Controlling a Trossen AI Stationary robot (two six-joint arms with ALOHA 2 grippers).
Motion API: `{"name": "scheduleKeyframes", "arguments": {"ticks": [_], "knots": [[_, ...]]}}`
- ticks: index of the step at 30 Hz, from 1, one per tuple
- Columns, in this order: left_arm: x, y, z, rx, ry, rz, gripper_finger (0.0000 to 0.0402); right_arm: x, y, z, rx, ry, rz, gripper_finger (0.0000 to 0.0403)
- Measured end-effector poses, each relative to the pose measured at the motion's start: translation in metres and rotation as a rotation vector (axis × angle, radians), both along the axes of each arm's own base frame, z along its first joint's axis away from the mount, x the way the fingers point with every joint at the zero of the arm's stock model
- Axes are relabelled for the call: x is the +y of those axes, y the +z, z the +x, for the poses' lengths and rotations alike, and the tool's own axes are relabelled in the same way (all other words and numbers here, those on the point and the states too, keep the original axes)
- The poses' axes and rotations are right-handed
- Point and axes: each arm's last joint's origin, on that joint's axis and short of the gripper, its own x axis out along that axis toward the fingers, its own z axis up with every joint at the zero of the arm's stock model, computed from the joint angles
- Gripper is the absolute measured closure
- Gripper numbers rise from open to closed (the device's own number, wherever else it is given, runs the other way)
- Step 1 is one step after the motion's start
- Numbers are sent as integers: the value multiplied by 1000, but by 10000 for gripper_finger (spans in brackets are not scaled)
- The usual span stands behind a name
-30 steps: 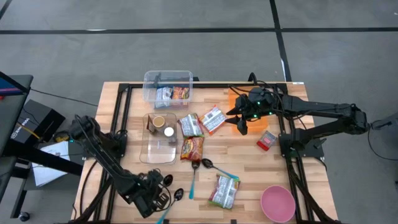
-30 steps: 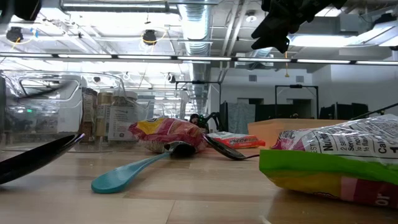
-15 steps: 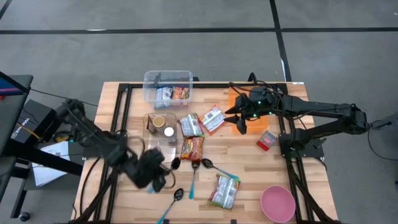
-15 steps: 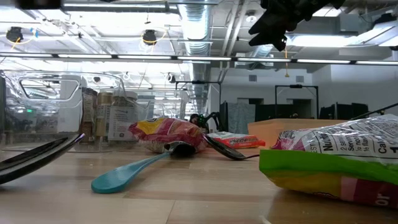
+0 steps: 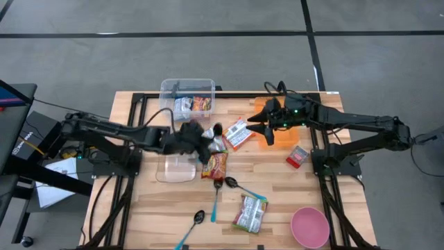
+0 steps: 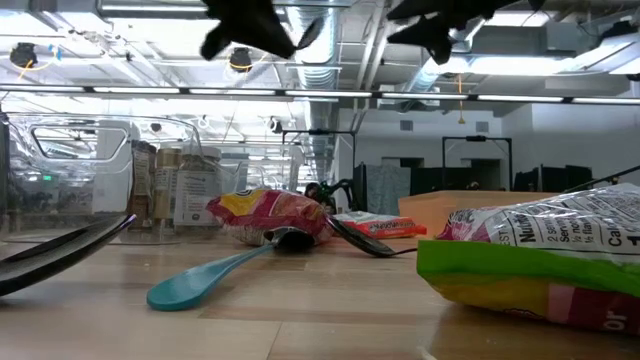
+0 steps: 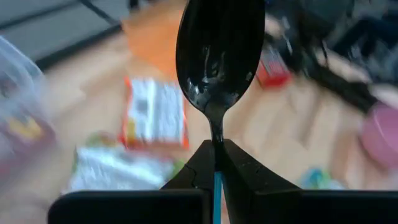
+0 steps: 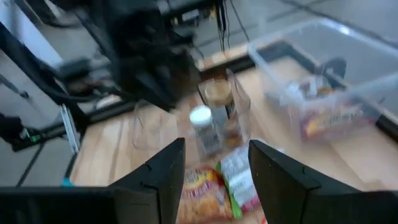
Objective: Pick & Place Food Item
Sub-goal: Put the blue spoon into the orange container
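Gripping a black spoon point(image 7: 217, 59) (bowl up), left gripper point(image 7: 216, 163) hovers above packets

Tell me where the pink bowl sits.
High view: the pink bowl sits at the table's near right corner, right of a green snack packet.

Left arm extended across the table toward centre, held above the surface; left gripper point(image 5: 208, 136) closed, fingers point(image 7: 239, 174) pinched together. Right arm reaches inward from the right; right gripper point(image 5: 254, 122) raised, fingers point(image 8: 277, 171) parted, holding nothing.
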Motion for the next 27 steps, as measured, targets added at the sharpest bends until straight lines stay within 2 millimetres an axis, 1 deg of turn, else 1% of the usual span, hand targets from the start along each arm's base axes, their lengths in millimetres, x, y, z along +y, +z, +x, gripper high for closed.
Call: {"name": "scheduleKeyframes", "arguments": {"ticks": [4, 6, 8, 11, 13, 18, 21, 27], "knots": [[25, 1, 18, -78, 63, 71, 397, -4, 10, -3, -85, -19, -20, 233], [35, 2, 26, -128, 83, 100, 397, -8, 15, -4, -121, -36, -30, 233], [42, 4, 32, -182, 97, 127, 397, -12, 14, -4, -119, -53, -28, 233], [53, 2, 42, -230, 123, 147, 397, -16, 14, -5, -126, -74, -26, 233], [57, 2, 46, -263, 132, 163, 397, -18, 15, -5, -133, -82, -29, 233], [67, 9, 57, -425, 160, 175, 397, -23, 15, -5, -143, -100, -33, 233], [71, 13, 59, -490, 176, 177, 397, -25, 16, -5, -152, -107, -37, 233], [73, 15, 62, -560, 171, 172, 397, -27, 19, -2, -203, -111, -51, 233]]}}
